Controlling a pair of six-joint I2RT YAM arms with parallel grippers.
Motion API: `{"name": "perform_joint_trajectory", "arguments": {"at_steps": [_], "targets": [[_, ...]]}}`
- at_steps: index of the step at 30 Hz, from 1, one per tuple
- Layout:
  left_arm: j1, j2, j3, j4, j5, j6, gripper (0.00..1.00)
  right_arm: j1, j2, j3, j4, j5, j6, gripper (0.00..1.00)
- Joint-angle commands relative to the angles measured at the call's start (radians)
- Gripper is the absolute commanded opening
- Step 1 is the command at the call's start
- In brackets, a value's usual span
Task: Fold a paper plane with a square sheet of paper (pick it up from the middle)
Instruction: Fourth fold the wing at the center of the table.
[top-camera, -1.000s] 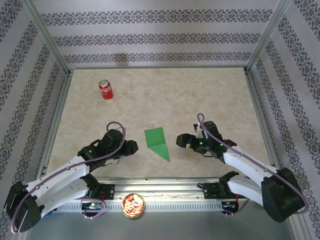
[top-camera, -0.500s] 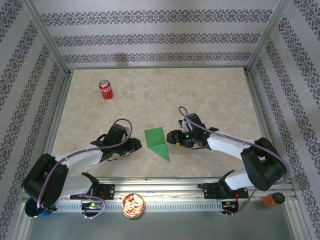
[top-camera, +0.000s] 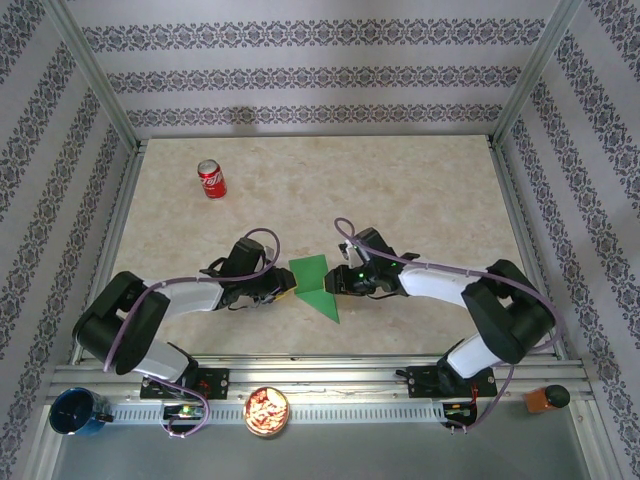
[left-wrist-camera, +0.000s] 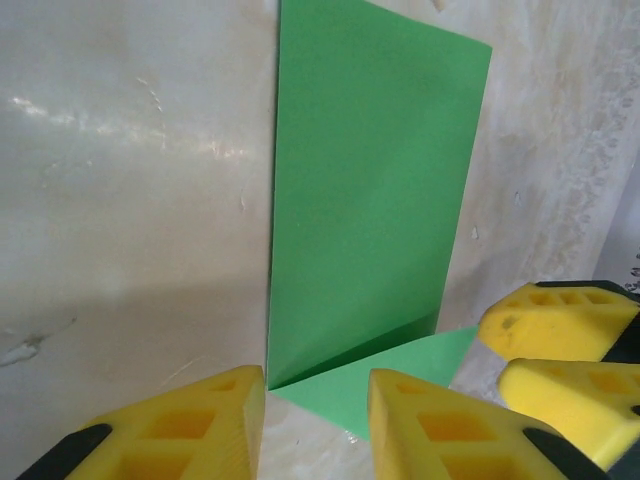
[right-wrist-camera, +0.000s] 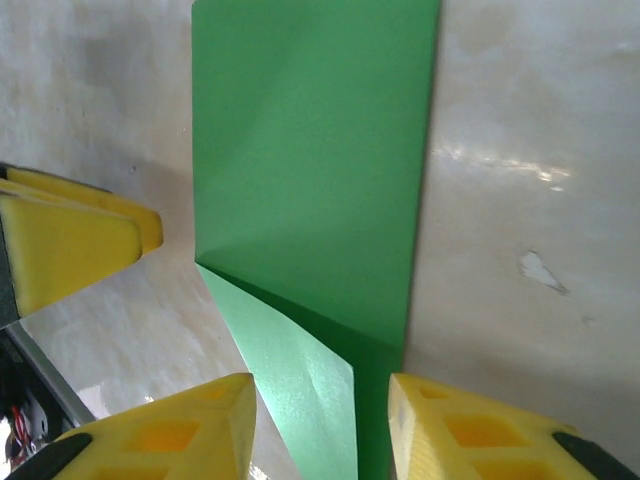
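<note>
The green sheet of paper (top-camera: 312, 281) lies flat on the table, folded into a narrow strip with a slanted flap and a point toward the near right. My left gripper (top-camera: 284, 291) sits low at its left edge. In the left wrist view the left gripper (left-wrist-camera: 315, 425) is open, its yellow fingers astride the paper's (left-wrist-camera: 370, 200) near corner. My right gripper (top-camera: 336, 283) is at the paper's right edge. In the right wrist view the right gripper (right-wrist-camera: 322, 430) is open, with the flap of the paper (right-wrist-camera: 310, 180) between its fingers. Each wrist view shows the other gripper's yellow fingertips (left-wrist-camera: 560, 322) (right-wrist-camera: 70, 245).
A red soda can (top-camera: 211, 179) stands at the far left of the table. Below the near rail sit a tin of snacks (top-camera: 267, 411), a blue cup (top-camera: 76, 412) and an orange object (top-camera: 545, 398). Metal rails (top-camera: 108, 240) border the table.
Both arms have reached inward until their grippers meet the paper's two sides. The right jaws have narrowed a lot, the left slightly. The paper has not moved.
</note>
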Motion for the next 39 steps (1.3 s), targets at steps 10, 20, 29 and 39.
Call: {"name": "perform_joint_trajectory", "arguments": {"at_steps": [10,20,29,39], "targets": [[0.011,-0.003,0.025,0.010,-0.007,-0.016,0.33,0.006,0.063,0.066,-0.040,-0.089,-0.067,0.28],[0.012,-0.013,0.034,-0.015,-0.009,-0.003,0.33,-0.001,0.083,0.066,-0.010,-0.113,-0.052,0.11],[0.103,-0.036,0.086,-0.105,0.037,0.060,0.44,-0.049,0.046,0.031,0.123,-0.214,0.003,0.00],[0.109,0.027,0.139,-0.098,0.080,0.071,0.45,-0.080,0.036,-0.045,0.342,-0.286,0.095,0.00]]}}
